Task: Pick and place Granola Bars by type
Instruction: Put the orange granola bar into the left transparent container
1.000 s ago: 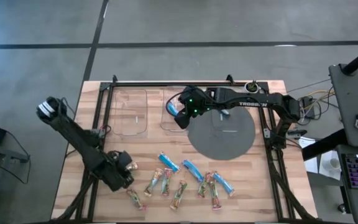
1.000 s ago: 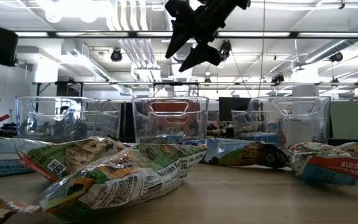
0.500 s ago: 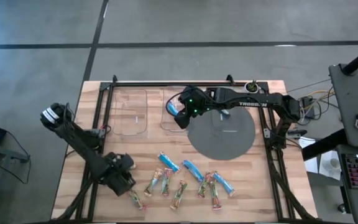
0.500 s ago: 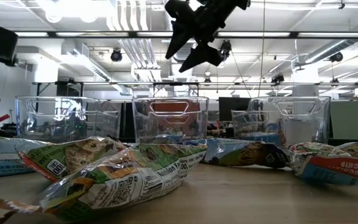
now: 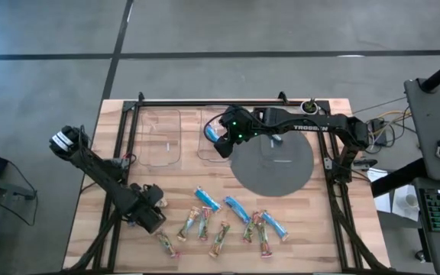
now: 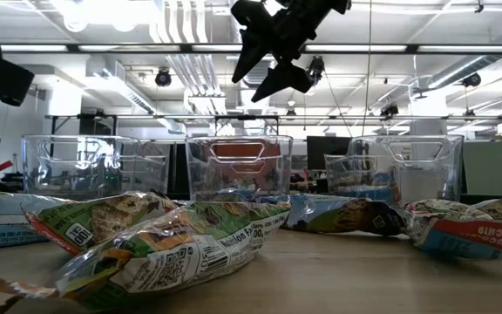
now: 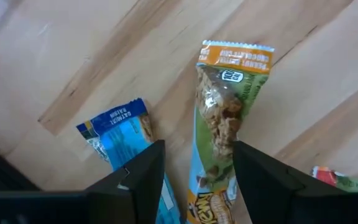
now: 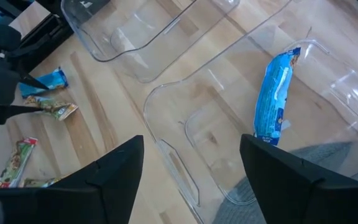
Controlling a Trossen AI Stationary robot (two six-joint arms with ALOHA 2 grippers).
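Several granola bars lie flat on the wooden table near its front edge, blue ones [image 5: 207, 199] among tan/green ones [image 5: 189, 225]. My left gripper [image 5: 150, 216] points down over the leftmost pair, open. A tan/green bar [image 7: 219, 118] runs between its fingers, and a blue bar [image 7: 120, 134] lies beside one finger. I cannot tell whether the fingers touch either bar. My right gripper [image 5: 220, 143] hangs open and empty above the middle clear bin [image 5: 214, 131]. One blue bar [image 8: 273, 99] lies on that bin's floor.
A second clear bin [image 5: 161, 137] stands left of the first, at the back of the table. A grey round mat [image 5: 272, 163] lies under a third clear bin, on the right. Black frame rails [image 5: 121, 153] run along the table's left and right sides. Bare wood shows between bins and bars.
My left arm has shifted its pose and its wrist has tipped, while the gripper stays over the same leftmost bars. My right gripper has kept still above the bin. No bar has moved.
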